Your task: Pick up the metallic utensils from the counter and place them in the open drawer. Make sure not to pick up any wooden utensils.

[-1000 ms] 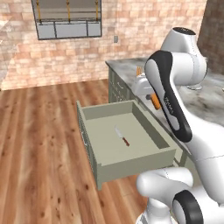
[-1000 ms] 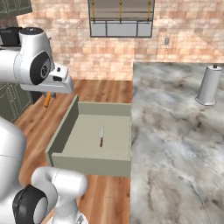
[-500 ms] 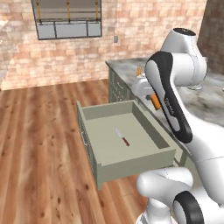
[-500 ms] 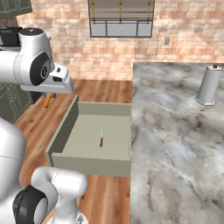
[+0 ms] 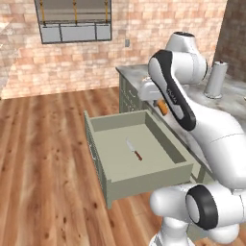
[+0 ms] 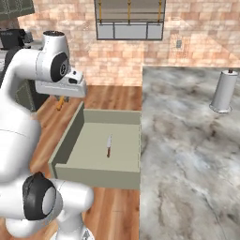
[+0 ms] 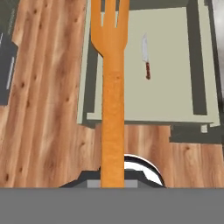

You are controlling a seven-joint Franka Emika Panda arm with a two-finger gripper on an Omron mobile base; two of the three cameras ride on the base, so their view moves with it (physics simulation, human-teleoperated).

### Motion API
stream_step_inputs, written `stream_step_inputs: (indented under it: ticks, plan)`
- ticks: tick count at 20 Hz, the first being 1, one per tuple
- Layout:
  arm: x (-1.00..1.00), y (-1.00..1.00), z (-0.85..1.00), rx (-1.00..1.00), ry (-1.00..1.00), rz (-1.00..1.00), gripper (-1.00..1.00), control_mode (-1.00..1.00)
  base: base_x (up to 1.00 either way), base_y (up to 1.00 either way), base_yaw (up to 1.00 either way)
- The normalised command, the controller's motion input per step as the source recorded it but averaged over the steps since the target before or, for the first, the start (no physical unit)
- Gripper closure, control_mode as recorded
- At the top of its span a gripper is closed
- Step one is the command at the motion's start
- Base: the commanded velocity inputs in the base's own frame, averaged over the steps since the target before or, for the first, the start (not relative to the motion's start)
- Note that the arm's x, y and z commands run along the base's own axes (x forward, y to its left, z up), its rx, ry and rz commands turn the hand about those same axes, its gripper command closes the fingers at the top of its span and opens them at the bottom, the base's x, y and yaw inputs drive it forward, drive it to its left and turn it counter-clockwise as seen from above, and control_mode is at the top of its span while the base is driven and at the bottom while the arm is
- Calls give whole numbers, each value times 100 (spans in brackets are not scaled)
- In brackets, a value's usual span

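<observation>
Hand view looks straight down an orange fork [image 7: 113, 87] pinched in the gripper [image 7: 113, 177], hanging over the near rim of the open drawer [image 7: 199, 65], where the small knife [image 7: 146, 57] lies flat on the pale floor, well apart from the fork. Beyond the drawer spreads the marbled counter [image 6: 187, 140] with a grey canister [image 6: 223, 91] standing on it, and a brick wall with a window [image 6: 129, 19]. Nothing carries readable writing.

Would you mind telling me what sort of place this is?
A simulated kitchen, most likely: a marbled counter over green cabinets, an open drawer holding a knife, and a brick wall.
</observation>
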Motion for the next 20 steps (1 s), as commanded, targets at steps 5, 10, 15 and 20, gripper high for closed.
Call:
stream_step_inputs:
  ticks: [5, 10, 15, 20]
  plan:
    - [100, 0, -52, 0, 13, 0, 100, -100, 0, 0, 0]
    - [100, 0, -85, 0, 2, 0, 100, -100, 0, 0, 0]
    - [69, 0, -100, 0, 0, 0, 100, -100, 0, 0, 0]
    - [12, 4, -100, 0, -11, 0, 100, -100, 0, 0, 0]
